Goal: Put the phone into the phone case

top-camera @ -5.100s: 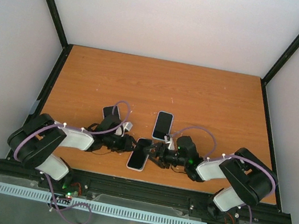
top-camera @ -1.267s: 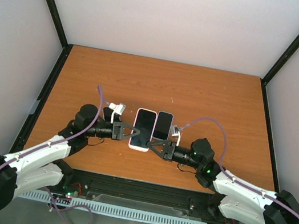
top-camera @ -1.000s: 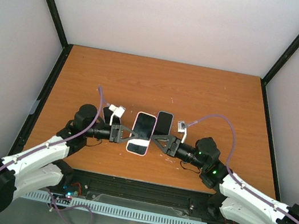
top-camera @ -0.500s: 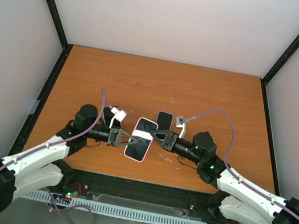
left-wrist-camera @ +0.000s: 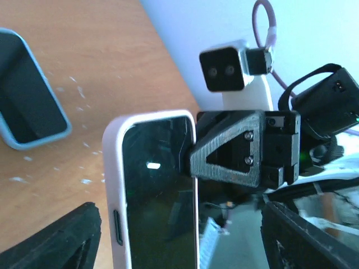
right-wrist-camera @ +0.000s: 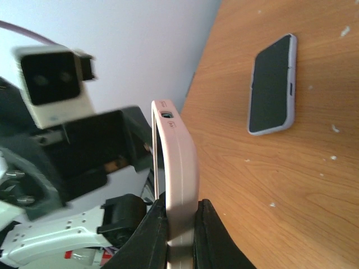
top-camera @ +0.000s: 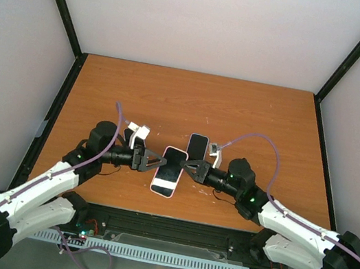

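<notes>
The phone (top-camera: 167, 173) hangs over the middle of the surface (top-camera: 193, 102), toward its near edge, with its long axis slanted. Its dark, glossy screen faces up. The pale pink phone case (right-wrist-camera: 178, 162) frames the screen along the top and one long side in the left wrist view. The back is clear of the wood.

The right gripper (top-camera: 186, 165) comes in from the right. Its jaws are pinched tight on the case's long edge near the far end, one finger on each face.

The left gripper (top-camera: 158, 163) faces it from the left with its jaws spread wide. Its fingers (left-wrist-camera: 56, 241) stand on either side of the phone without clamping it.

A blue-rimmed handset (top-camera: 196, 150) lies flat just beyond the right gripper, toward the far edge of the surface. In the right wrist view a lilac-edged handset (right-wrist-camera: 273, 84) lies flat, dark face up, well apart from the held phone.
</notes>
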You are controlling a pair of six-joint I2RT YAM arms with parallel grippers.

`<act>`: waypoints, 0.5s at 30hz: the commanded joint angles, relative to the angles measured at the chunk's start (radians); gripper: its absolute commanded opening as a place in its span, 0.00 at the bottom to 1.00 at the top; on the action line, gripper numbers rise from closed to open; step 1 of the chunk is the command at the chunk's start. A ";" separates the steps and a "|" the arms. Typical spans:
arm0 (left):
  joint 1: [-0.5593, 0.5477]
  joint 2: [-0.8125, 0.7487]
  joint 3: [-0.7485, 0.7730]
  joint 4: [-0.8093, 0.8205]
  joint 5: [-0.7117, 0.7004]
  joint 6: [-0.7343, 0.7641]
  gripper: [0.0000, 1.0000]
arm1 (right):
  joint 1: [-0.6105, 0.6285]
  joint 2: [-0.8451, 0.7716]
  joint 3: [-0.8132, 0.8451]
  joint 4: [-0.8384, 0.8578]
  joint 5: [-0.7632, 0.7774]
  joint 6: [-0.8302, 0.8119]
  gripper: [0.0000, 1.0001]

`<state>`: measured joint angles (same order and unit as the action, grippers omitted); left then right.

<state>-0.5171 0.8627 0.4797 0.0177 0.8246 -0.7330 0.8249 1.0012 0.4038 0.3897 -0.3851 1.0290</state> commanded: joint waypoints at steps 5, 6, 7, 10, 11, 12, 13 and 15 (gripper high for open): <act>-0.001 -0.128 0.107 -0.279 -0.424 0.099 0.99 | 0.002 0.159 0.061 -0.048 -0.006 -0.104 0.03; -0.001 -0.141 0.116 -0.303 -0.465 0.105 1.00 | 0.002 0.194 0.077 -0.053 -0.013 -0.112 0.03; -0.001 -0.155 0.122 -0.326 -0.498 0.111 0.99 | 0.002 0.232 0.091 -0.050 -0.023 -0.119 0.03; -0.001 -0.191 0.130 -0.357 -0.535 0.137 0.99 | 0.002 0.338 0.146 -0.038 -0.051 -0.145 0.03; -0.001 -0.202 0.131 -0.369 -0.547 0.141 0.99 | 0.001 0.371 0.169 -0.040 -0.055 -0.160 0.03; -0.001 -0.211 0.129 -0.378 -0.560 0.143 0.99 | 0.000 0.407 0.193 -0.046 -0.058 -0.170 0.03; -0.001 -0.220 0.125 -0.380 -0.569 0.143 1.00 | -0.002 0.440 0.217 -0.052 -0.063 -0.179 0.03; -0.001 -0.236 0.111 -0.371 -0.566 0.138 1.00 | -0.011 0.504 0.259 -0.061 -0.078 -0.195 0.03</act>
<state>-0.5171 0.6598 0.5659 -0.3103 0.3290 -0.6289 0.8246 1.4273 0.5625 0.2790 -0.4191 0.8917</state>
